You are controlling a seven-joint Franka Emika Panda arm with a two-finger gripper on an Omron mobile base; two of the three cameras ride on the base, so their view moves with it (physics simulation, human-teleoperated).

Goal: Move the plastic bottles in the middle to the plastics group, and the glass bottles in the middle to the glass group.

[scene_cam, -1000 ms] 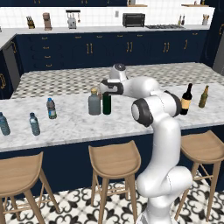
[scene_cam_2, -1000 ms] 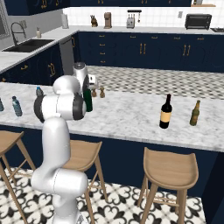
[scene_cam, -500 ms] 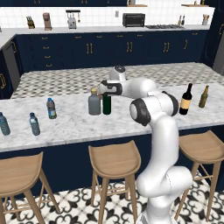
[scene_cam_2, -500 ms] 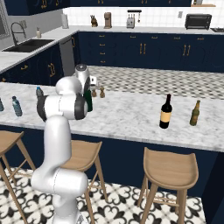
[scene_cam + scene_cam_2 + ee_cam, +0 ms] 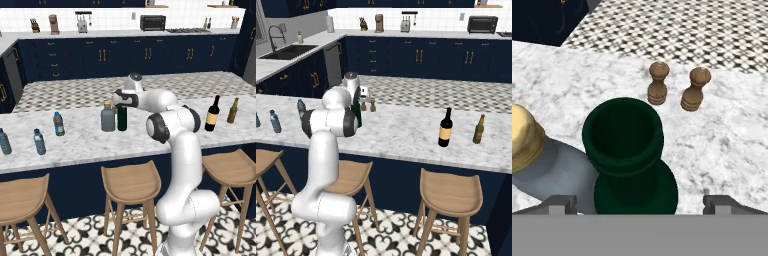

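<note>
Fingers (image 5: 640,202) spread wide, empty, straddling the upright green bottle (image 5: 629,150) at centre frame on the worktop (image 5: 722,145); its mouth faces straight up between them, grey bottle (image 5: 547,165) close by at lower left.

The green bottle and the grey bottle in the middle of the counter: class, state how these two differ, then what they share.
The green bottle is slim, dark and open-topped; the grey bottle is squat, wide and pale, closed with a tan cap. The green bottle stands directly under the gripper, the grey bottle beside it to the left in the left base view. Both stand upright, close together, on the marble counter.
</note>
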